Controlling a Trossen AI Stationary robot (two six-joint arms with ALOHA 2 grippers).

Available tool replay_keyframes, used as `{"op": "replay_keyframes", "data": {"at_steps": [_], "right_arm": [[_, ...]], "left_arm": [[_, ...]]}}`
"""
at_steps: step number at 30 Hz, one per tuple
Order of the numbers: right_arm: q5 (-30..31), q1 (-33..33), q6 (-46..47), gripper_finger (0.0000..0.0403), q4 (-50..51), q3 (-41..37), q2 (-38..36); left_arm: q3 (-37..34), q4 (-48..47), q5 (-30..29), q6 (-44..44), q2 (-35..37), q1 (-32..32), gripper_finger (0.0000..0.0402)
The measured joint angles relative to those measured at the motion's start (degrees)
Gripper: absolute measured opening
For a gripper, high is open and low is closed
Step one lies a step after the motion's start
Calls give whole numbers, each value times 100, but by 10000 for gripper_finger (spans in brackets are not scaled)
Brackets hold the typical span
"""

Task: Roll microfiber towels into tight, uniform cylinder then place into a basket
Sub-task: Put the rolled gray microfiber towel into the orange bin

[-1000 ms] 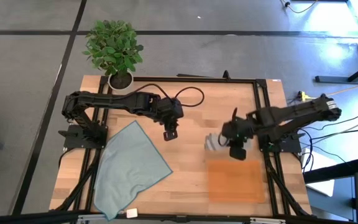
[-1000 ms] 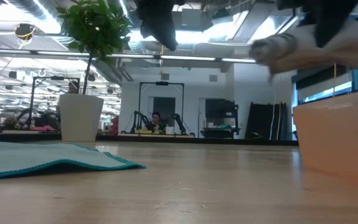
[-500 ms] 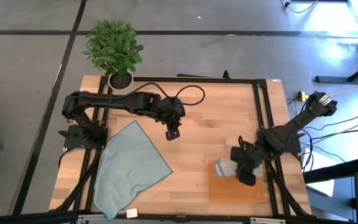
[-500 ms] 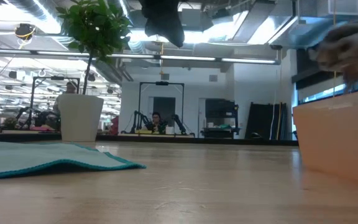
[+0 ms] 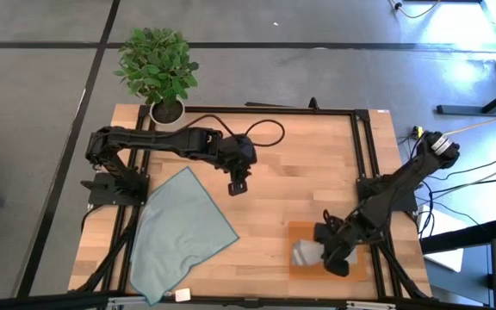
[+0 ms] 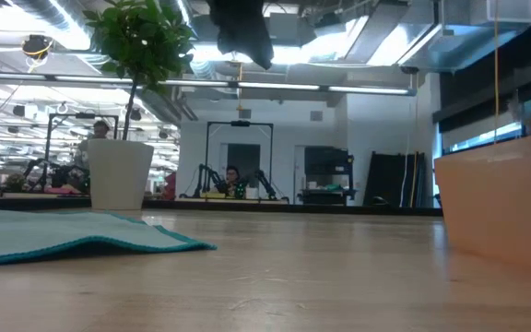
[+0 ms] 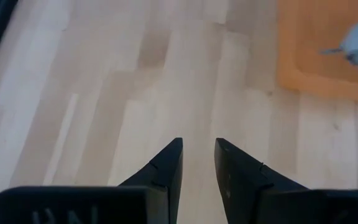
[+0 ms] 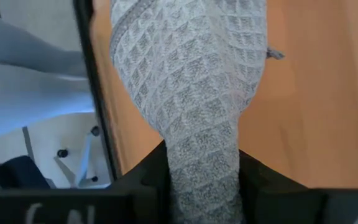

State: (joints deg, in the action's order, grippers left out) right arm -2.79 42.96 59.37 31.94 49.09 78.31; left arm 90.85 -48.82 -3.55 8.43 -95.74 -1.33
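Gripper of the right arm point(image 5: 338, 261), clamped on the rolled grey waffle-weave microfiber towel point(image 5: 306, 253), had swung from mid-frame down over the flat orange-brown basket point(image 5: 304, 231) at lower right, so release came next.

High view: straight down from way overhead, whole table point(image 5: 257, 164) in frame, plant point(image 5: 157, 65) upper left, basket point(image 5: 304, 237) lower right. Low view: sitting at tabletop level, facing level across the wood into the room, basket point(image 6: 501, 207) wall big at the right edge, plant pot point(image 6: 118, 173) on the left. Left wrist view: close over bare wood, basket point(image 7: 316, 56) corner upper right. Right wrist view: jammed right up against the grey towel point(image 8: 194, 74) over the basket floor.
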Motion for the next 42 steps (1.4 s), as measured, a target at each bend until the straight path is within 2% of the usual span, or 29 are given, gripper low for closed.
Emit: {"op": "replay_keyframes", "data": {"at_steps": [3,12,16,25,32,36,42], "right_arm": [[-8,0,57,103,-147,-80,205],[-33,183,143,103,-882,-82,776],[-37,302,317,103,-865,-80,930],[-54,376,356,103,-1156,-80,1168],[-631,376,341,106,-1142,-80,1169],[-680,374,333,129,-1129,-80,1169],[-684,374,324,193,-1101,-80,1169]], "left_arm": [[0,26,174,-215,0,69,84],[0,36,205,-688,36,280,84],[7,106,602,-1029,87,362,84],[7,105,614,-1051,146,381,84],[7,100,616,-1058,173,379,84],[4,97,618,-1060,173,379,84],[2,92,621,-1062,173,377,84]]}}
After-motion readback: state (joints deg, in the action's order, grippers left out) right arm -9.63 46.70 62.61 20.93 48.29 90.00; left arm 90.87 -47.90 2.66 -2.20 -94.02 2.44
